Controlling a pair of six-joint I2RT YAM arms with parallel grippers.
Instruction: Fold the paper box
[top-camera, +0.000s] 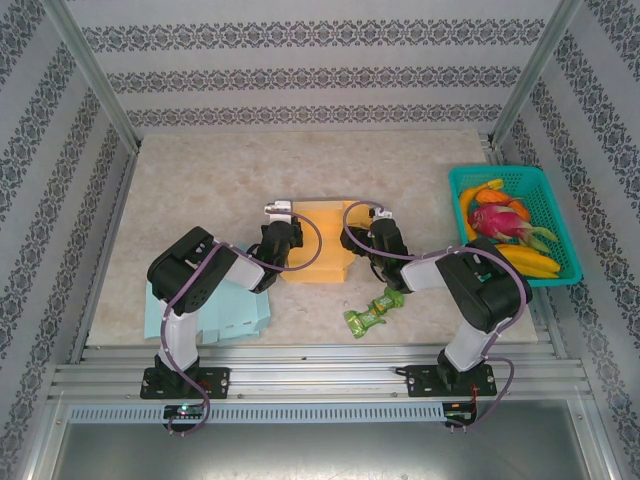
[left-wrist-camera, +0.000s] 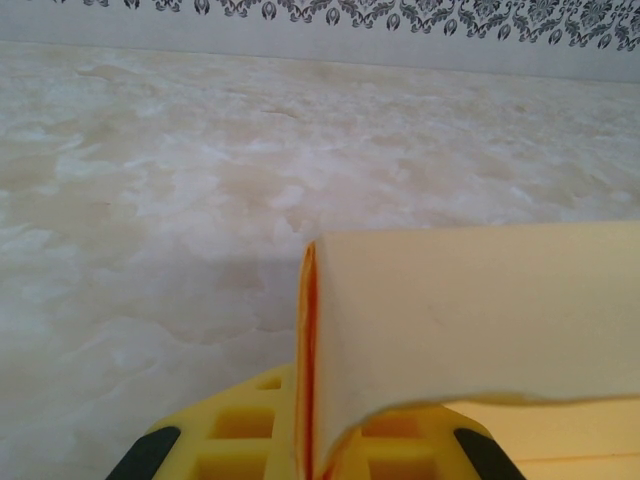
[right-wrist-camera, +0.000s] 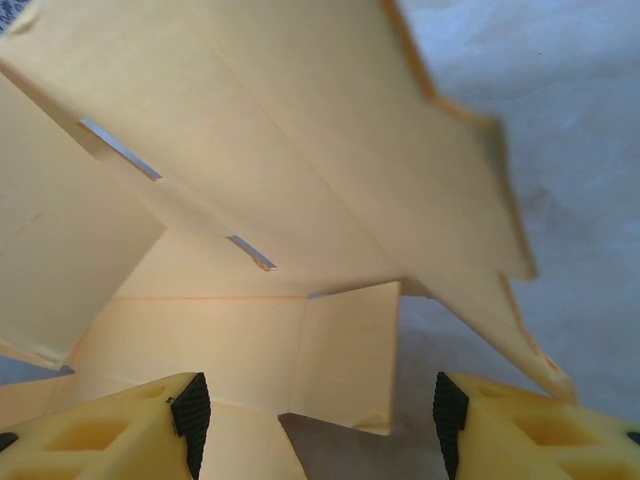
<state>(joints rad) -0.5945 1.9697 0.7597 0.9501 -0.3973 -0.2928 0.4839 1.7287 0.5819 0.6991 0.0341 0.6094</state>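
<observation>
Two grippers are set at the smooth, pale-orange paper box (top-camera: 318, 250) on the marbled tabletop (top-camera: 200, 180): its thin upright edge is pinched by the left gripper (left-wrist-camera: 310, 455), while the right gripper (right-wrist-camera: 315, 425) is spread wide before creased, slotted panels.

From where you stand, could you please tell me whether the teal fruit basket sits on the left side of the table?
No, the teal basket sits at the right edge of the table, well right of both arms.
</observation>
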